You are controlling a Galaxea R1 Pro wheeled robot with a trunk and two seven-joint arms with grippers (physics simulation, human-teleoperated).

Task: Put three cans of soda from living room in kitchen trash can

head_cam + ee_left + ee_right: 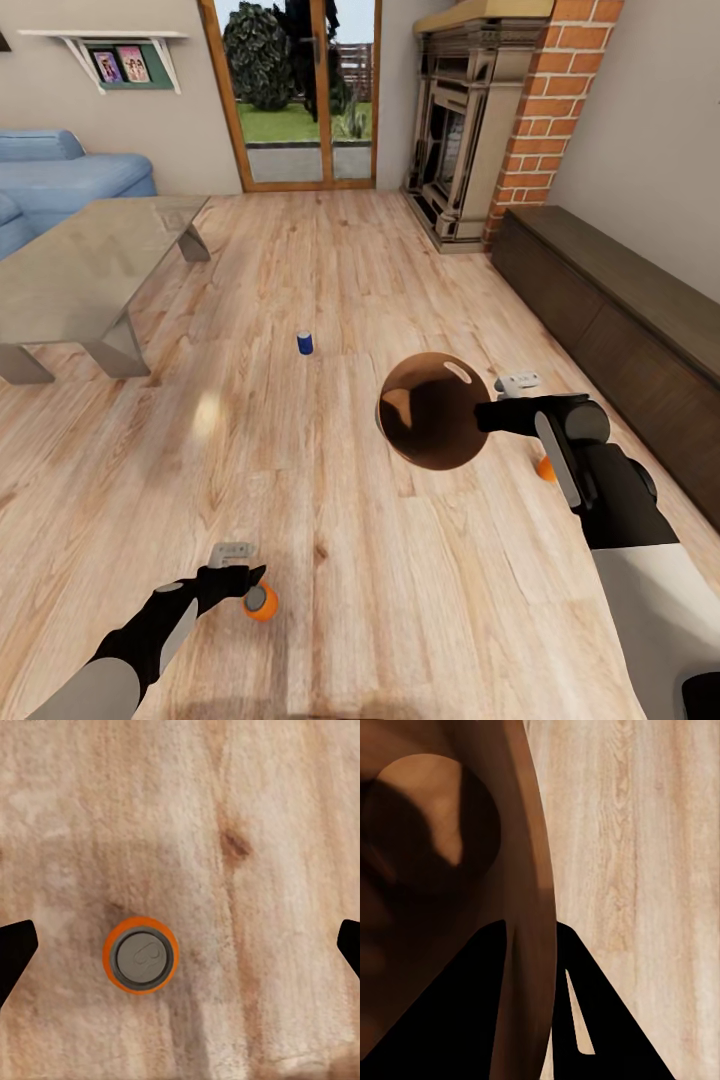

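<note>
Over the wood floor my right gripper (pixel 488 414) is shut on the rim of the tash can (pixel 432 410), a round bin with a coppery-brown inside. In the right wrist view the fingers (pixel 472 1020) straddle the bin wall (pixel 534 870). One orange can of soda (pixel 261 602) stands upright on the floor under my left gripper (pixel 240 582). From the left wrist the can's silver top (pixel 140 955) sits between the wide-apart fingertips (pixel 15 952), a little off centre. My left gripper (pixel 180 945) is open. A dark blue can (pixel 305 342) stands farther off. Another orange can (pixel 546 468) peeks from behind my right arm.
A glass coffee table (pixel 90 260) stands to the left with a light-blue sofa (pixel 60 175) behind it. A long dark low cabinet (pixel 620 310) runs along the right wall, beside a brick fireplace (pixel 465 130). Wood-framed glass doors (pixel 300 90) are at the far end.
</note>
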